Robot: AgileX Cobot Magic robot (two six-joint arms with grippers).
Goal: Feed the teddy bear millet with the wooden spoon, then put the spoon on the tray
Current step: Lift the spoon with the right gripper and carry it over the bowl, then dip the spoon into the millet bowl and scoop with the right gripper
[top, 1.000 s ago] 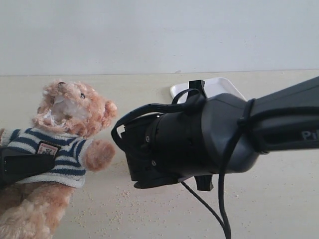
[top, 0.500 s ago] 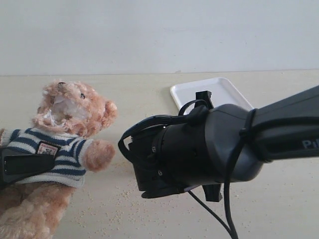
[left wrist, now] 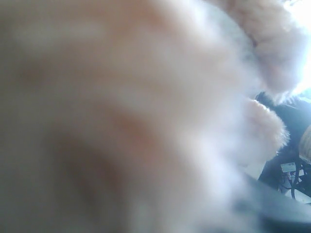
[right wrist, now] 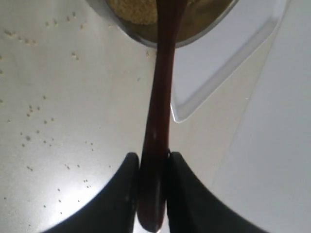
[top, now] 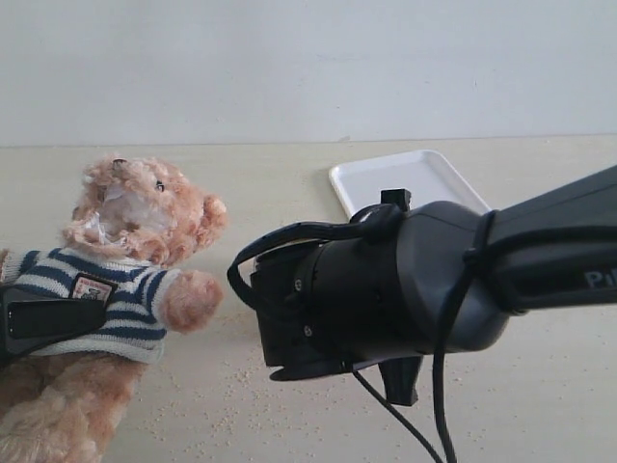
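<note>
Right wrist view, nearest: the right gripper (right wrist: 153, 164) is clenched on the slim handle of the small dark reddish-brown wooden spoon (right wrist: 160, 97), one black finger touching each side. The spoon runs out level over the pale bench (right wrist: 73, 121) and its far end lies over the round metal bowl (right wrist: 116, 22). This bowl holds a heap of fine yellow millet (right wrist: 133, 10). Just beside the bowl lies the flat white rectangular plastic tray (right wrist: 228, 53), which holds nothing visible. Loose grains (right wrist: 48, 121) dot the bare bench on the other side of the spoon.

Exterior view: the black right arm (top: 415, 280) reaches across the middle, roughly level, and hides the spoon and the bowl. At the bench's left edge, the left gripper (top: 48, 323) grasps the fluffy light-brown teddy bear (top: 135, 222) around its striped shirt. The bear leans with its muzzle raised. Open bench separates bear and arm. The tray (top: 424, 174) lies towards the far edge.
</note>
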